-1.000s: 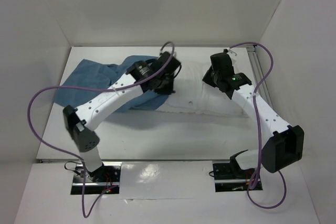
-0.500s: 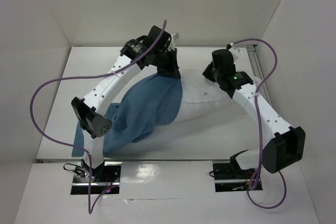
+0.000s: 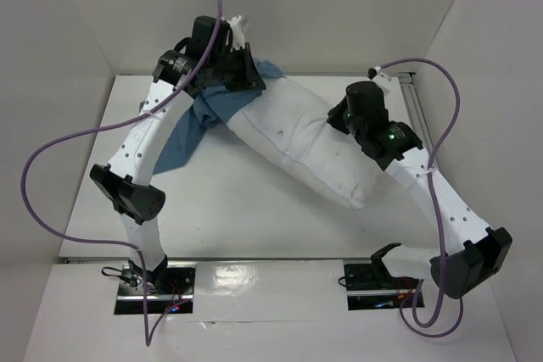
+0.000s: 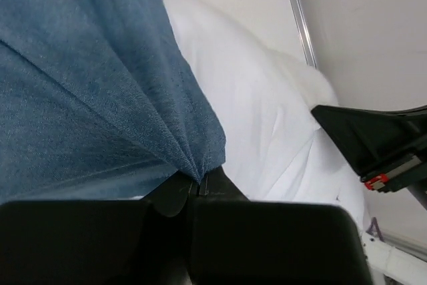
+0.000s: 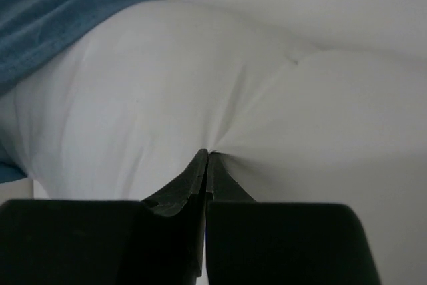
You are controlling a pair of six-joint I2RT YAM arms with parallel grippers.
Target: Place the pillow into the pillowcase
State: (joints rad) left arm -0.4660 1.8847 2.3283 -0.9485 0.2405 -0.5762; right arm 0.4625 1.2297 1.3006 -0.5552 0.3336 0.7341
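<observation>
The left gripper [image 4: 198, 188] is closed tight on a gathered fold of the pillowcase [image 4: 87, 85]; pleats of blue cloth fan out from the pinch in the left wrist view. From above, that gripper [image 3: 240, 74] is raised at the far left of the worktop [image 3: 254, 218]. The pillowcase [image 3: 180, 140] hangs bunched from it and drapes toward the near left, under the left arm's forearm, with a small blue corner showing on the far side of the gripper.

The right gripper [image 5: 208, 158] is also pressed together, nipping a small pucker of the pillow [image 5: 167, 85]; creases run out from the pinch. In the overhead view this gripper [image 3: 341, 120] sits on the pillow's far right edge.

The pillow [image 3: 301, 146] is held up slantwise above the worktop, one end at the far left against the blue cloth, the other toward the near right. Blue cloth lies against that far-left end, but whether the end is inside the opening cannot be told. Most of the pillow is bare white. A purple cable loops from each arm.
</observation>
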